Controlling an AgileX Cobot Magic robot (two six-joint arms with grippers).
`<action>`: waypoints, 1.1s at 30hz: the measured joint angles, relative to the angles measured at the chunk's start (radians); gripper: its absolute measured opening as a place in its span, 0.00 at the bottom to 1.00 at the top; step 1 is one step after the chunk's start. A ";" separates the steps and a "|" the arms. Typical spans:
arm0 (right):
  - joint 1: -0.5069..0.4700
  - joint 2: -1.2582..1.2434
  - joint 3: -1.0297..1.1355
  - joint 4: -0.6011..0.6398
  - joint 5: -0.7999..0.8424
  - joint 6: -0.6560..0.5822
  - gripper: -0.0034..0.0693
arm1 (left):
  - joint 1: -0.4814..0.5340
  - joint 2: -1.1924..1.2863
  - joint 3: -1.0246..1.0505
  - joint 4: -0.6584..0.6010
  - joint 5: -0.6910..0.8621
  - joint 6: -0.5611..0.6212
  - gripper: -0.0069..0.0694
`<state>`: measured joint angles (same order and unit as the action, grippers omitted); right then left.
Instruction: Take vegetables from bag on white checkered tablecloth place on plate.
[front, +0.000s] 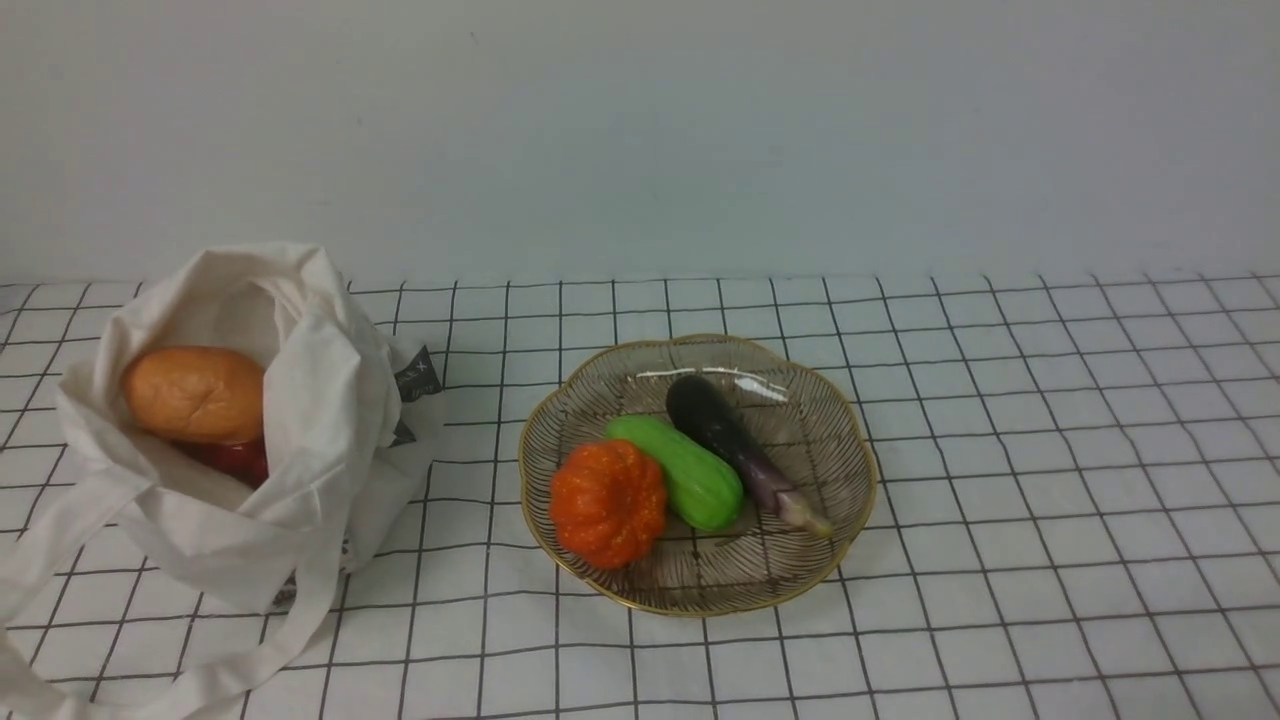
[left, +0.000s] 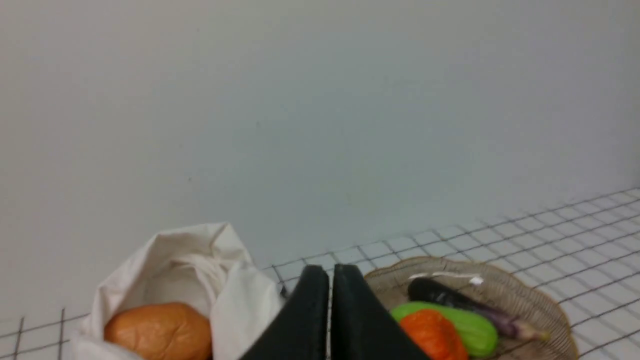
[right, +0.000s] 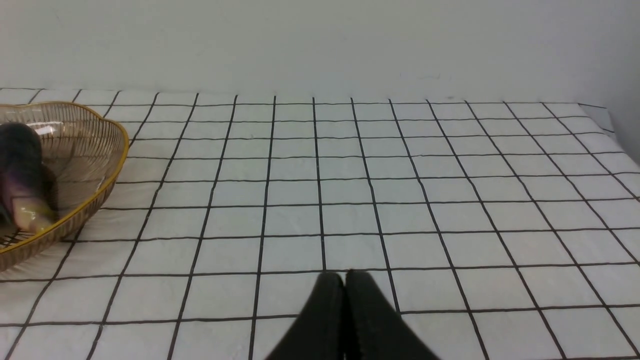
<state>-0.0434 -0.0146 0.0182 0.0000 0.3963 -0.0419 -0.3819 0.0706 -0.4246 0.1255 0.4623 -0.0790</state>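
Note:
The orange ribbed pumpkin lies on the gold-rimmed glass plate, at its front left, beside a green gourd and a dark eggplant. The off-white cloth bag lies open at the left on the white checkered tablecloth. No gripper shows in the front view. In the left wrist view my left gripper is shut and empty, held above the table between the bag and the plate, with the pumpkin visible. My right gripper is shut and empty over bare cloth, right of the plate.
A tan bread loaf rests in the bag's mouth over a red item. The bag's long handles trail toward the front left. A plain pale wall stands behind the table. The cloth's right edge shows in the right wrist view.

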 joint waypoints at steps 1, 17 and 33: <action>0.000 0.000 0.000 0.000 0.000 0.000 0.03 | 0.023 0.000 0.024 -0.007 -0.001 0.017 0.08; 0.000 0.000 0.001 0.000 0.000 0.000 0.03 | 0.307 -0.081 0.448 -0.113 -0.064 0.119 0.08; 0.000 0.000 0.001 0.000 0.000 0.000 0.03 | 0.307 -0.081 0.450 -0.116 -0.075 0.117 0.08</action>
<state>-0.0434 -0.0146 0.0189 0.0000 0.3963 -0.0419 -0.0754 -0.0109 0.0254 0.0099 0.3874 0.0381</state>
